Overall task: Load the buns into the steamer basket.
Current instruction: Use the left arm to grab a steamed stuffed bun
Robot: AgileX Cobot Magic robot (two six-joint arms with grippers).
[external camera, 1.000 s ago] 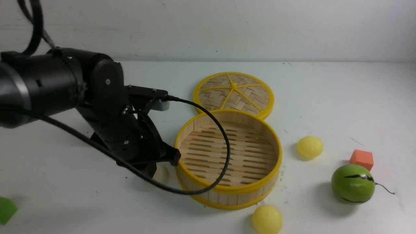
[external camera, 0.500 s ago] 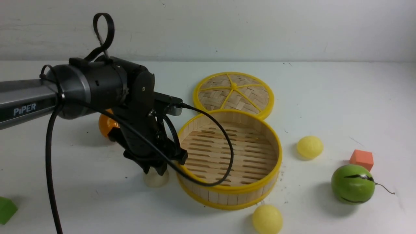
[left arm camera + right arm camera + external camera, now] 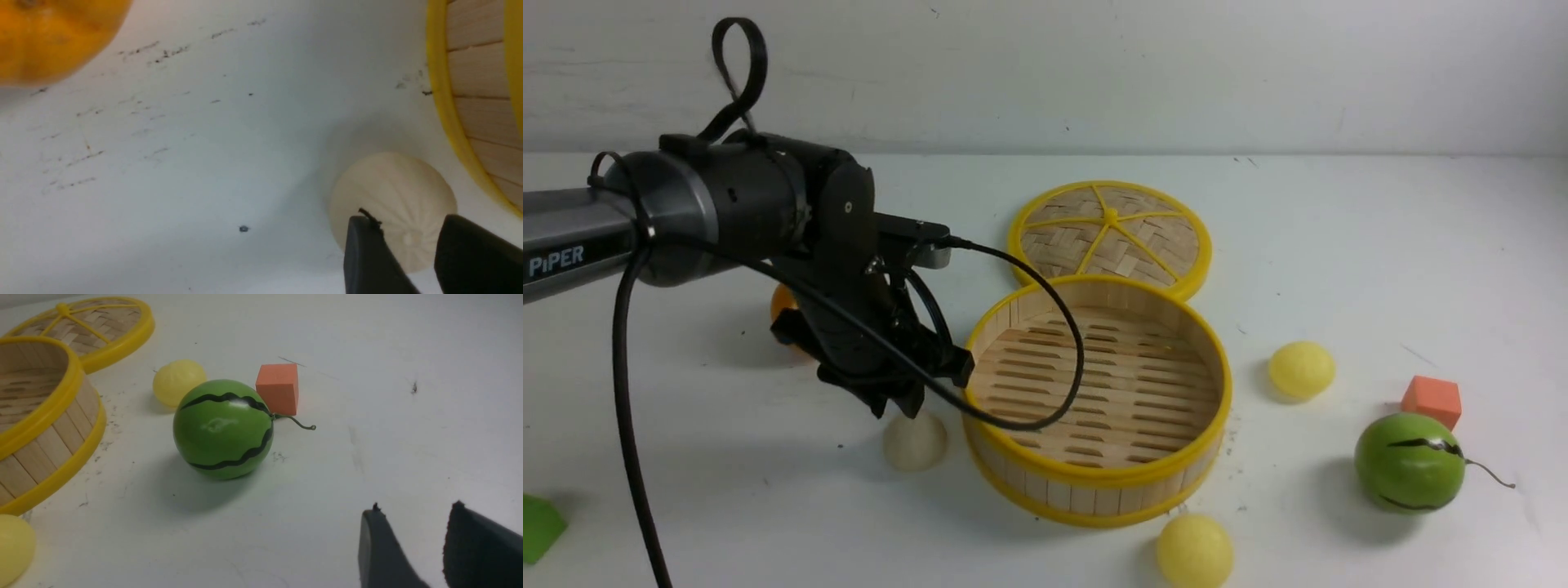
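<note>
I count nothing done so far. Working across from my left, the off-white bun (image 3: 916,442) sits on the table (image 3: 727,465) just beside the outer wall of the steamer basket (image 3: 1094,496). The basket's slat floor is bare. The front yellow bun (image 3: 1194,552) lies just outside the basket's near rim, and the right-hand yellow bun (image 3: 1301,369) lies a little way off its far side. All three buns are left to move.

The left gripper (image 3: 900,406) hangs directly over the off-white bun with its jaws spread and nothing between them. In the left wrist view the fingertips (image 3: 365,245) stand above the dome, and I can see the bun's top through the gap. The bun is under the jaws, not inside them. I judge it needs a short drop before a pinch.

The right gripper (image 3: 414,510) is out of the front view. Its own camera shows its jaws parted and empty over bare table. The striped melon (image 3: 222,428) lies between it and the right-hand yellow bun, so both yellow buns are well apart from it.
</note>
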